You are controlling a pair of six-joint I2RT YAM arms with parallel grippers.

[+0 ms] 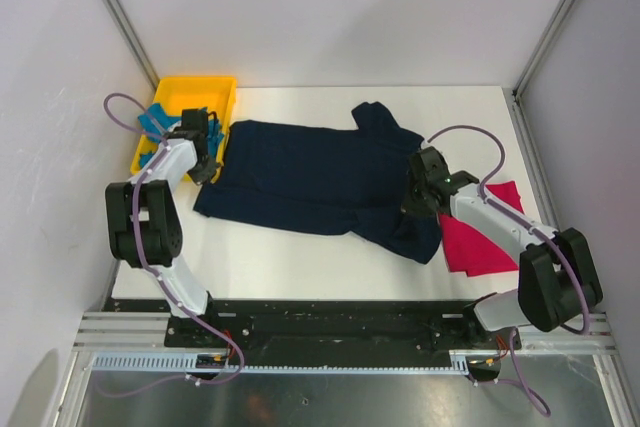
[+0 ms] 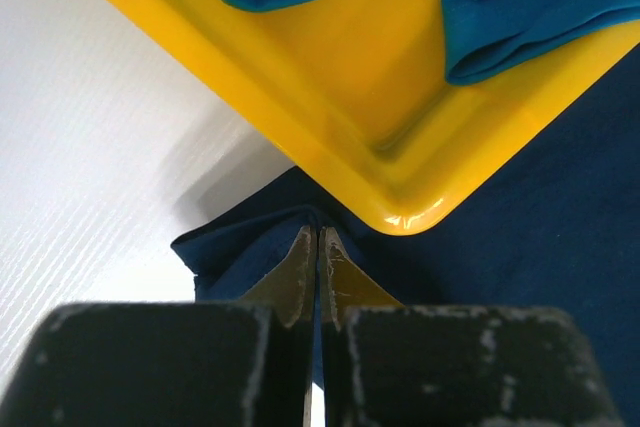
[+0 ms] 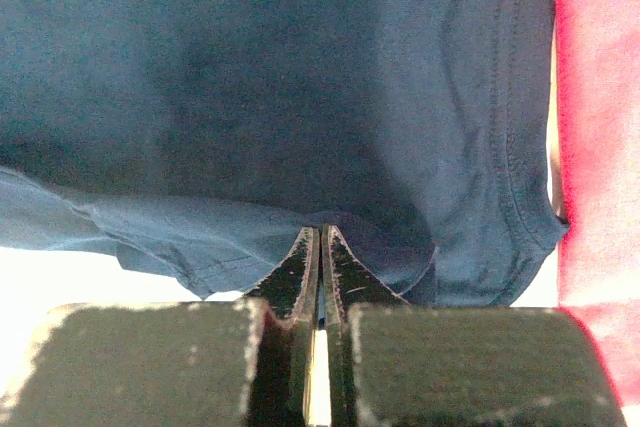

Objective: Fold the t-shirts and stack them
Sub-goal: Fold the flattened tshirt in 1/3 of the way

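The dark navy t-shirt (image 1: pixel 320 182) lies spread across the middle of the white table. My left gripper (image 1: pixel 205 169) is at the shirt's left corner beside the yellow tray. Its fingers are shut, and the navy cloth (image 2: pixel 540 207) puckers into a ridge at their tips (image 2: pixel 318 237). My right gripper (image 1: pixel 418 202) is at the shirt's right side, shut on a bunched fold of the navy cloth (image 3: pixel 300 77) at its tips (image 3: pixel 320 235). The crimson-pink t-shirt (image 1: pixel 480 237) lies beside the navy one at the right (image 3: pixel 600 147). The teal t-shirt (image 1: pixel 155 122) sits crumpled in the tray (image 2: pixel 520 17).
The yellow tray (image 1: pixel 195 92) stands at the table's back left, its corner (image 2: pixel 400 212) just ahead of my left fingers. White walls and metal posts close in the table on three sides. Bare table (image 1: pixel 300 257) shows in front of the navy shirt.
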